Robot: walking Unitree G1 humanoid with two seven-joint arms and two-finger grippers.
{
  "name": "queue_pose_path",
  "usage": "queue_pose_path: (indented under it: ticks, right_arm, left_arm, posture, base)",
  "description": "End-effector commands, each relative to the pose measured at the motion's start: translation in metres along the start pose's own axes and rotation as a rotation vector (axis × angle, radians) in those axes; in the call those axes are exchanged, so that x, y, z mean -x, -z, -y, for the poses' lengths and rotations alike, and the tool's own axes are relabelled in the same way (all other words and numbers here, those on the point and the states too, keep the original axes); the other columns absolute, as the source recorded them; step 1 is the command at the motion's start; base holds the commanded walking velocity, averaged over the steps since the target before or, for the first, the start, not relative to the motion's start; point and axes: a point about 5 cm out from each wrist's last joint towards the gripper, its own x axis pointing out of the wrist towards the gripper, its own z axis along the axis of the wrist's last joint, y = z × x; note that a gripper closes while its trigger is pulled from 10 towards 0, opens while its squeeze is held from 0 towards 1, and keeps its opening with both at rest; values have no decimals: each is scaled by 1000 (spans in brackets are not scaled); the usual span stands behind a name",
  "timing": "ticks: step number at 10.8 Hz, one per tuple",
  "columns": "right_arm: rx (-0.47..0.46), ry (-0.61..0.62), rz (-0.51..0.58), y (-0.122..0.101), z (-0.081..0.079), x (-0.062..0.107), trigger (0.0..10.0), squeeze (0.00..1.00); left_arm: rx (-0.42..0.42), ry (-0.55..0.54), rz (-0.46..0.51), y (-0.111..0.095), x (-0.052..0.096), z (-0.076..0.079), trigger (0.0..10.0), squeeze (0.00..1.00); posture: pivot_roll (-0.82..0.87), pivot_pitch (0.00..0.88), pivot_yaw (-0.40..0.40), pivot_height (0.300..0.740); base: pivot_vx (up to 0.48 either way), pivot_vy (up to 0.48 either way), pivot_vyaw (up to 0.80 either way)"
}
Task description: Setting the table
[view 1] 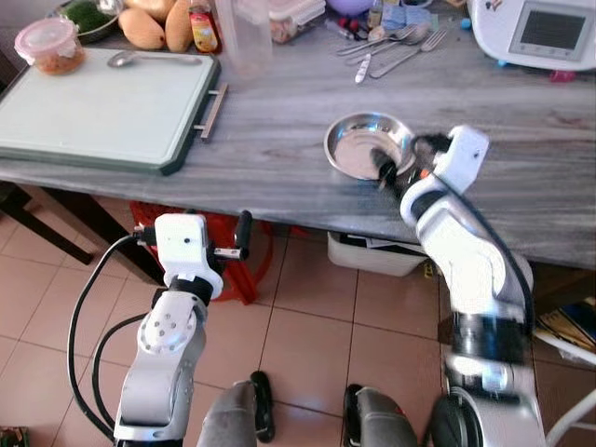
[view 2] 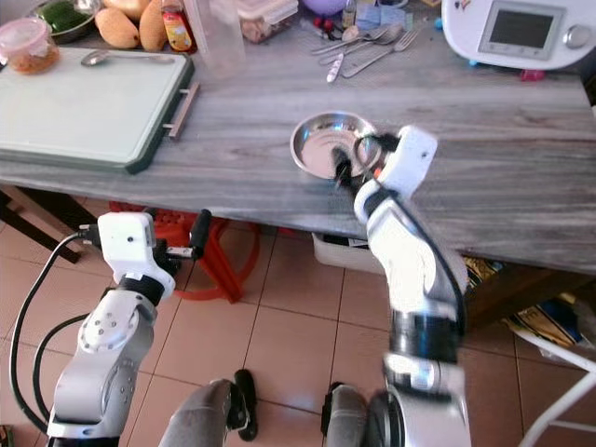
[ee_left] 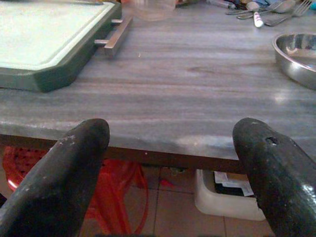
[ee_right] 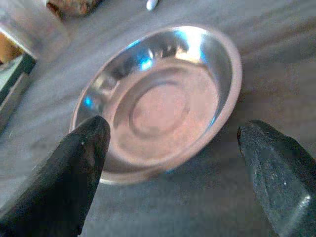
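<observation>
Shallow round steel bowl (view 1: 365, 142) is sitting centre-frame near the grey wooden table's (view 1: 279, 140) front edge, where we are reaching with our right gripper (view 1: 396, 172). Left wrist: our left gripper (ee_left: 173, 173), fingers spread, is waiting just off the table edge. Right wrist: spread fingers (ee_right: 74, 168) are flanking the bowl, we judge, to grasp its rim.

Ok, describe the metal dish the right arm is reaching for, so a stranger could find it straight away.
Start at the grey wooden table, whose left end holds a big green cutting board. Go right along the near edge, to where the open right gripper hovers over a shallow round steel bowl. It is empty and shiny, and it sits alone, apart from the loose cutlery further back.
</observation>
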Motion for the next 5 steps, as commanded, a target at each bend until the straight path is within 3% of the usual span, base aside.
queue_pose_path:
  ticks: [1,3,5]
  right_arm:
    - [30,-30,5,-2,-6,5,10000,1000]
    - [270,-206,21,-7,-14,8,10000,1000]
    - [361,-256,32,-8,-15,8,10000,1000]
  left_arm:
    - [-3,0,-8,2,2,-2,10000,0]
    - [-4,3,-10,2,2,-2,10000,0]
    - [-6,3,-11,2,2,-2,10000,0]
  posture:
    - [-8,208,50,740]
    - [-4,210,53,740]
    - [2,208,49,740]
  base:
    - [0,0,0]
    - [0,0,0]
    - [0,0,0]
